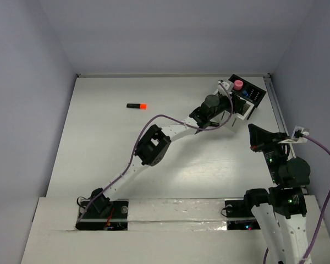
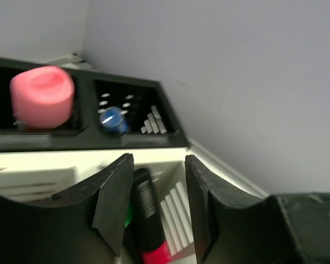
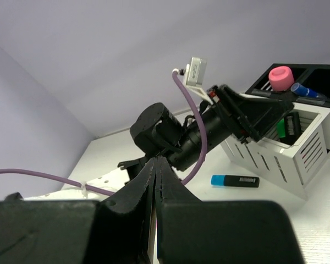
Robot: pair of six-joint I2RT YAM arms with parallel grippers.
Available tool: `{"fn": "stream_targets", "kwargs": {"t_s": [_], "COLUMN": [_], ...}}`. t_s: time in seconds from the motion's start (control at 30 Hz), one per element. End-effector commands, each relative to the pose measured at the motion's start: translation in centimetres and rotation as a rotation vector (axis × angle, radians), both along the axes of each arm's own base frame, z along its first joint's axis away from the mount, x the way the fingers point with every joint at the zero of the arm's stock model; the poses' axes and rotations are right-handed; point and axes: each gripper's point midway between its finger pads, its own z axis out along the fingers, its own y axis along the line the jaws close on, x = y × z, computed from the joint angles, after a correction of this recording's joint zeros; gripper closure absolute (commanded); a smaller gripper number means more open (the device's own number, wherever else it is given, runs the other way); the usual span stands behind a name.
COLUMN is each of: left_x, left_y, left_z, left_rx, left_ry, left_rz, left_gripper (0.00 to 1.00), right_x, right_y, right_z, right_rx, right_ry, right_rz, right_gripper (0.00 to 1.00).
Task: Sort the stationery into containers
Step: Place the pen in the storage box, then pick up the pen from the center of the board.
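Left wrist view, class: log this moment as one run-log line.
left fingers: apart over white slatted box | black pink-capped highlighter: inside, between them | right fingers: shut, empty | black orange-capped highlighter: on table

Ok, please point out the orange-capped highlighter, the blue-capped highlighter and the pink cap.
orange-capped highlighter (image 1: 136, 105), top view, black body.
blue-capped highlighter (image 3: 235, 180), right wrist view, black body.
pink cap (image 2: 42, 103), left wrist view, front side.

Pale lavender walls (image 1: 170, 33) enclose white table (image 1: 99, 154) on three sides; light even, soft.
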Motion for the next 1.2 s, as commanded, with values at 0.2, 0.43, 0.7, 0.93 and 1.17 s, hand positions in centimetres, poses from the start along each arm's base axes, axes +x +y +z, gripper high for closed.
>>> {"fn": "stream_targets", "kwargs": {"t_s": [0.2,0.43,0.7,0.93,1.17], "left_x": [5.6,6.5,8.9,9.6,8.1], "left_y": [18.9,32.6,40.5,50.1,52.8], "left_z": [11.1,7.1,1.3,-6.0,-10.6], "left_rx": [-0.127,-0.204,-0.097,0.069,0.142], "left_ry": [0.128,0.296,0.46,0.681,0.801], "left_rz": [0.382,0.547,0.833,1.19,1.277], "left_gripper": [0.6,0.57,0.31,0.28,0.29], "right_x": [0.4,0.4,1.0,2.2,2.1], "right_y": [0.7,1.7,3.4,5.4,5.8], "right_z": [-0.8,-1.2,-2.1,-4.3,-4.7], "right_rx": [-0.055,-0.064,-0.108,-0.134,-0.137], "right_ry": [0.006,0.007,0.07,0.162,0.171], "right_rz": [0.034,0.092,0.187,0.302,0.331], "right_gripper": [0.95,0.93,0.91,0.9,0.89]}}
